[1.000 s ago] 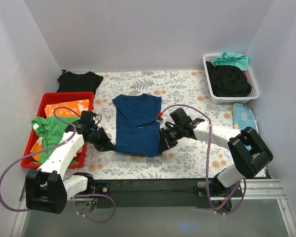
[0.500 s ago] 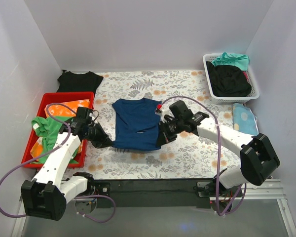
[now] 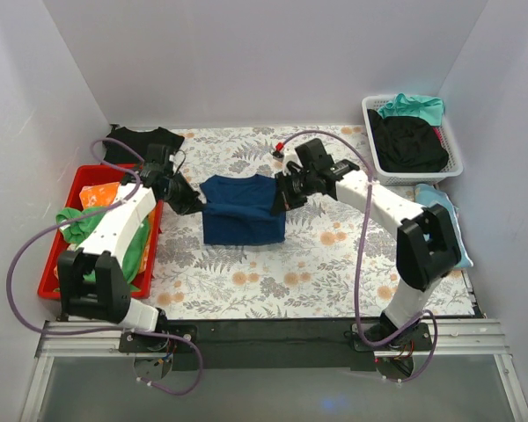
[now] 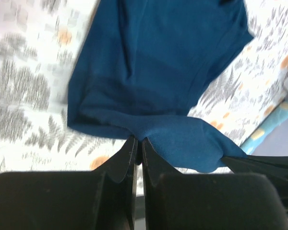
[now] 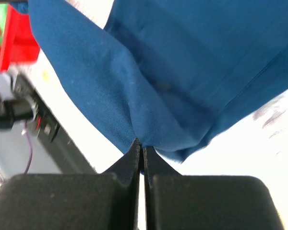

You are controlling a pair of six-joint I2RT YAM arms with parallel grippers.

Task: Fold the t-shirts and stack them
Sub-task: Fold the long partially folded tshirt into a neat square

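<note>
**Cloth pinched at two corners, fold in hand**

Table [image 3: 334, 264], covered in a floral print, carries everything. A red bin [image 3: 95, 172] of bright cloth stands at its left edge, and a white basket [image 3: 418, 177] at the far right corner holds black and teal shirts. Another black shirt [image 3: 132, 139] lies flat at the far left.

The navy t-shirt [image 3: 242, 215] lies near the middle of the table as a roughly square, doubled packet. Its upper layer is lifted along the far edge, which runs left to right between the two arms. Which way the neck points I cannot tell, and no print shows.

The left gripper [image 3: 194, 205] has its jaws closed tight on the far left corner of that layer. The right gripper [image 3: 278, 195] is clamped the same way on the far right corner. Each wrist view shows thin fabric drawn into a peak at the fingertips, with no gap.

The shirt looks light, limp and not slippery. It sags between the holds, so it should be carried taut from paired corners, because a hold in the middle would bunch it.
</note>
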